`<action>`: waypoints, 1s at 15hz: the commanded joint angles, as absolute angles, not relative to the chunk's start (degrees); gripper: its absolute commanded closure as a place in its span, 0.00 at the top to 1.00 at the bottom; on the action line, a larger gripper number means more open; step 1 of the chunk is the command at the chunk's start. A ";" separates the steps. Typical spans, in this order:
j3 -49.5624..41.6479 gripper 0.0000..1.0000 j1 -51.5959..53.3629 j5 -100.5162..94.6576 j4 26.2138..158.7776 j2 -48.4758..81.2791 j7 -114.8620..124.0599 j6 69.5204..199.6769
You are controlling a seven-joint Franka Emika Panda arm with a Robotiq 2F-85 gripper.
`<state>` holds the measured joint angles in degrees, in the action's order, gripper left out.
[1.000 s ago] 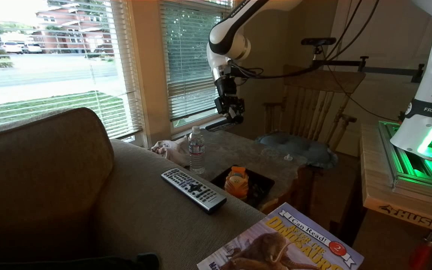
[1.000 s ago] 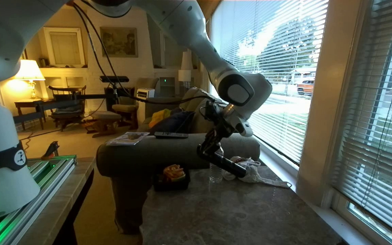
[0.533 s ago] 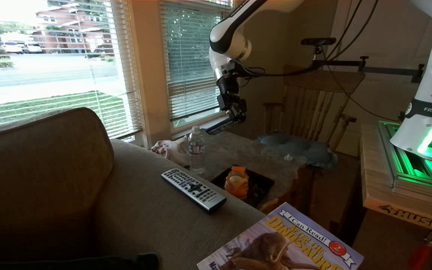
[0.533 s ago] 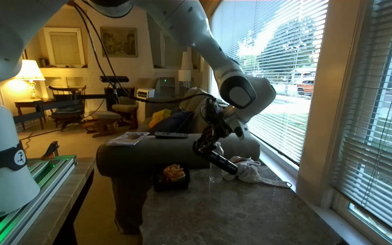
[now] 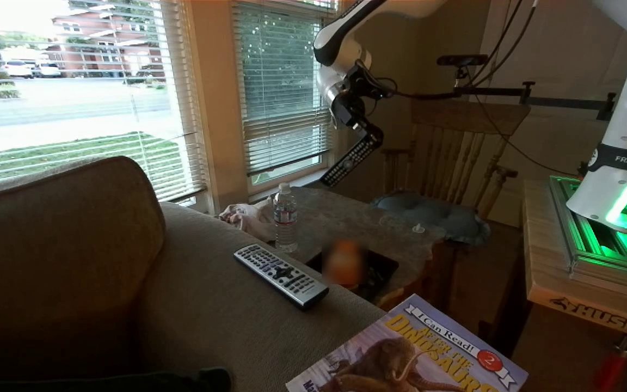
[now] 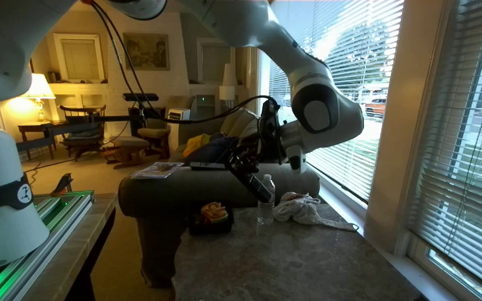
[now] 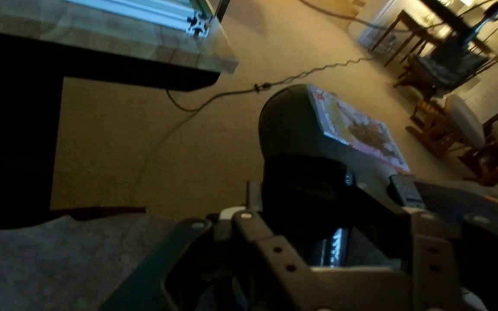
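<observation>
I hold the black remote (image 5: 349, 162) higher and tipped more steeply than a second ago.
My gripper (image 5: 372, 135) is clasped on its upper end; the rest slants down over the table (image 6: 299, 259), the lower tip overlapping the bottle (image 6: 266, 215) in an exterior view.

Gripper (image 5: 374, 134) is up from a second ago — black remote (image 5: 350, 161) in its grip lifted with it, tilted steeper, button face showing much more in an exterior view. In an exterior view, its low end has shifted from in front of the white cloth (image 6: 301, 210) to in front of the water bottle (image 6: 265, 214) — bottle cap (image 6: 267, 177) now uncovered. Arm cable (image 6: 262, 97) arches higher.
</observation>
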<state>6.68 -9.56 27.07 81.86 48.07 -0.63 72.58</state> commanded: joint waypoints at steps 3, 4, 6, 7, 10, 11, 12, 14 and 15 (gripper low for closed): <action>4.09 0.29 -11.99 34.66 71.69 55.84 4.04 54.90; 3.56 0.29 -12.28 36.00 69.99 57.44 5.34 52.18; 2.08 0.29 -12.69 39.72 67.19 60.80 9.56 48.74; 1.43 0.29 -12.92 41.98 65.80 62.41 12.15 47.20; 0.25 0.29 -14.12 49.47 62.83 66.72 21.10 44.69; 5.79 0.29 -17.88 48.59 65.07 66.83 25.69 48.07; 4.86 0.29 -18.00 51.15 63.92 68.26 28.68 48.01; 2.01 0.54 -15.76 49.27 66.21 66.31 23.73 47.84; 2.19 0.54 -16.37 50.01 65.90 66.99 24.88 47.76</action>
<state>3.65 -17.28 49.16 66.25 66.88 25.36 48.45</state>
